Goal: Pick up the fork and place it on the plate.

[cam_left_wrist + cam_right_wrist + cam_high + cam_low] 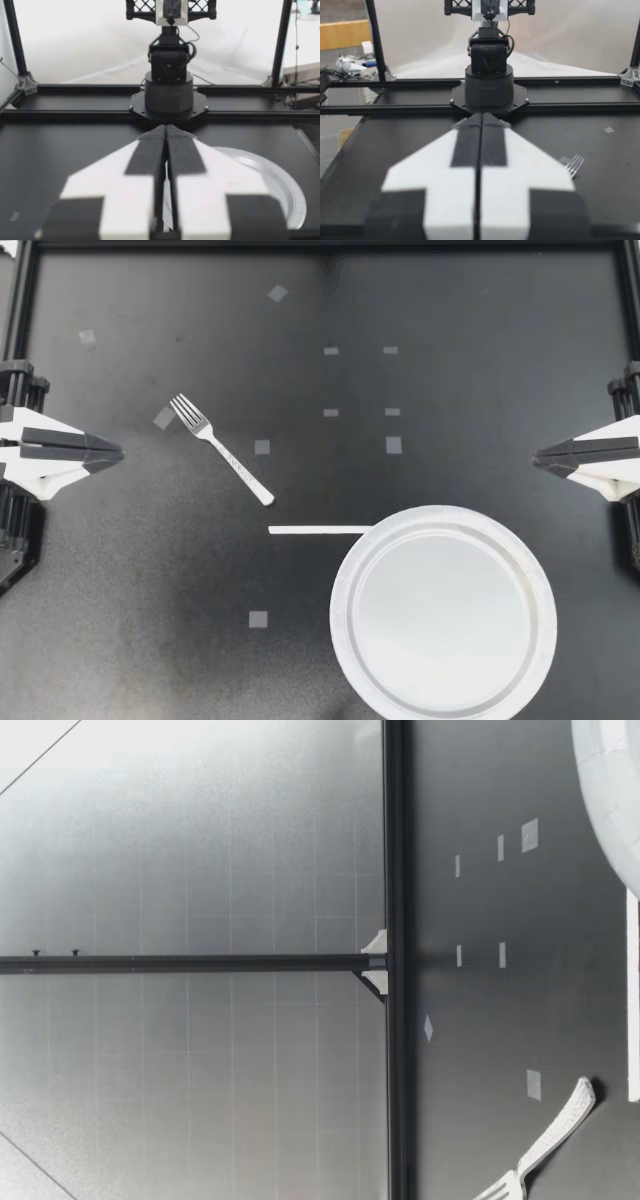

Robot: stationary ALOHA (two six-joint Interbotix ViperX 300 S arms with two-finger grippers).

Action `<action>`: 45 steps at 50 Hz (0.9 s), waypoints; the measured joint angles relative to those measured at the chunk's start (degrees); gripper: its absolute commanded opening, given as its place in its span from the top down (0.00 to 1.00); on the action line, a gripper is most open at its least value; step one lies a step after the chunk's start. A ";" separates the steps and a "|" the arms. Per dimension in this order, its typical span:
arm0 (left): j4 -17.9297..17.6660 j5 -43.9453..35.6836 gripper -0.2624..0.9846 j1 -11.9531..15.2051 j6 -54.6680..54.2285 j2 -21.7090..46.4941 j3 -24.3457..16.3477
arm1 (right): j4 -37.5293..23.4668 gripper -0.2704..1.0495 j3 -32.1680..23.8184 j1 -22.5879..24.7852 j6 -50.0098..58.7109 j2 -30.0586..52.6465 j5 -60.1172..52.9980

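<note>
No text, number or sign can be read in any view. The tape squares on the table are blank. Fine marks along the handle of the fork, at ten o'clock from the plate, are too small to tell.

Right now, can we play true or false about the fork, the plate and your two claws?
1. The fork lies on the table, not on the plate. True.
2. My left gripper is holding the fork. False: it is shut on nothing and is well apart from the fork.
3. My right gripper is wide open. False: its fingers are pressed together.
4. The fork's handle end is nearer to the plate than its prongs are. True.
</note>
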 measured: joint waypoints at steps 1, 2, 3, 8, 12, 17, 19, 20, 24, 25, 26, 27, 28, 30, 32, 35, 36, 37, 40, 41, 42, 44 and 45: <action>-0.09 0.00 0.78 0.00 0.00 0.00 0.26 | 0.00 0.87 0.09 0.00 0.00 0.00 0.00; -0.09 0.00 0.80 0.09 -0.26 -0.44 0.97 | 0.00 0.87 0.18 0.00 0.00 0.00 0.00; -0.18 0.18 0.82 0.26 -0.44 -0.88 1.67 | 0.00 0.88 0.44 -0.09 0.00 -0.09 0.00; -1.76 0.26 0.84 1.05 -1.85 -3.16 3.69 | 0.26 0.88 2.02 -0.09 0.44 -1.23 0.62; -3.25 2.46 0.84 1.05 -2.72 -4.75 3.16 | 1.05 0.88 2.81 -0.18 0.62 -2.64 2.29; -3.78 15.21 0.84 1.23 -2.72 -5.80 -3.60 | 1.41 0.88 2.81 -0.26 0.62 -3.60 6.42; -3.78 22.32 0.84 1.93 -2.72 -5.80 -7.82 | 1.49 0.88 2.72 -0.26 0.70 -3.69 8.70; -3.52 27.51 0.84 2.64 -2.72 -5.63 -10.81 | 1.49 0.88 2.64 -0.35 0.62 -3.60 9.67; -0.79 45.62 0.84 6.06 -2.55 -4.75 -21.88 | 1.58 0.88 2.20 -0.44 0.70 -3.52 12.04; 0.00 48.87 0.84 6.86 -2.37 -4.39 -23.91 | 1.58 0.88 2.20 -0.44 0.70 -3.52 12.22; 0.88 51.50 0.84 7.56 -2.29 -4.13 -25.84 | 1.49 0.88 2.20 -0.44 0.70 -3.52 12.22; 2.11 54.67 0.84 8.26 -2.02 -3.69 -28.04 | 1.49 0.88 2.20 -0.44 0.79 -3.43 12.22; 3.34 57.04 0.84 8.70 -1.49 -3.25 -29.79 | 1.58 0.88 2.20 -0.44 0.70 -3.43 12.22; 5.71 61.52 0.83 9.05 -0.18 -2.46 -32.96 | 1.58 0.88 2.20 -0.44 0.70 -3.43 12.22; 8.17 66.01 0.84 9.05 1.85 -1.41 -36.04 | 1.49 0.88 2.20 -0.53 0.70 -3.43 12.13; 11.16 71.72 0.84 9.05 5.10 0.62 -39.46 | 1.58 0.88 2.20 -0.53 0.70 -3.43 12.13; 11.69 73.21 0.84 9.05 6.50 1.32 -40.34 | 1.58 0.88 2.20 -0.53 0.79 -3.43 12.13; 12.30 75.15 0.84 9.14 7.91 2.46 -41.48 | 1.58 0.88 2.20 -0.53 0.79 -3.43 12.13; 13.01 79.01 0.83 9.14 11.69 5.89 -43.86 | 1.58 0.88 2.20 -0.53 0.70 -3.43 12.13; 13.10 80.24 0.83 9.14 13.10 7.47 -44.82 | 1.58 0.88 2.20 -0.53 0.70 -3.43 12.13; 13.10 81.04 0.83 9.05 14.24 8.70 -45.44 | 1.58 0.88 2.20 -0.53 0.79 -3.43 12.13; 13.18 82.79 0.83 9.14 16.26 11.43 -46.76 | 1.49 0.88 2.20 -0.53 0.79 -3.43 12.13; 13.18 83.76 0.83 9.14 17.40 13.18 -47.55 | 1.58 0.88 2.20 -0.53 0.79 -3.34 12.13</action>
